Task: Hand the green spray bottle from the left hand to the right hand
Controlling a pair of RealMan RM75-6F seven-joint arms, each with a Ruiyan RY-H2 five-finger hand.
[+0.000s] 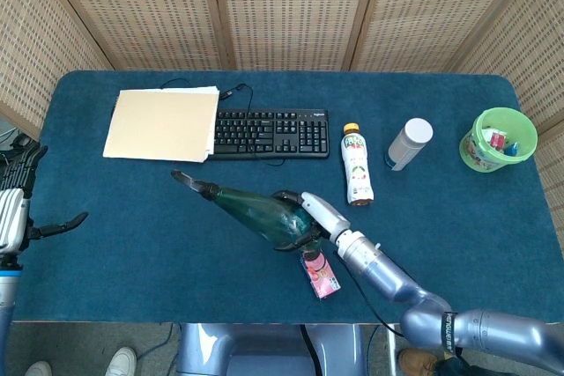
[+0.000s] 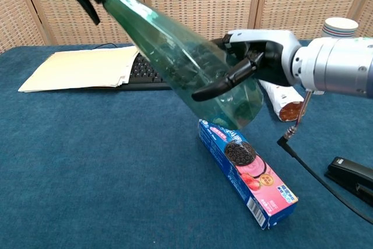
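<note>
The right hand [image 2: 250, 56] grips the green spray bottle [image 2: 180, 59] around its wide lower body, fingers wrapped over it. The bottle is held in the air above the cookie box [image 2: 247, 167], near the table's [image 1: 132, 244] front edge at its middle. Its long axis tilts up, with the black nozzle toward the left edge. The left hand [image 1: 13, 217] hangs off the left edge, well apart, fingers spread and holding nothing. The right hand already held the bottle earlier. The cookie box shows a dark sandwich cookie; its lettering is unreadable.
</note>
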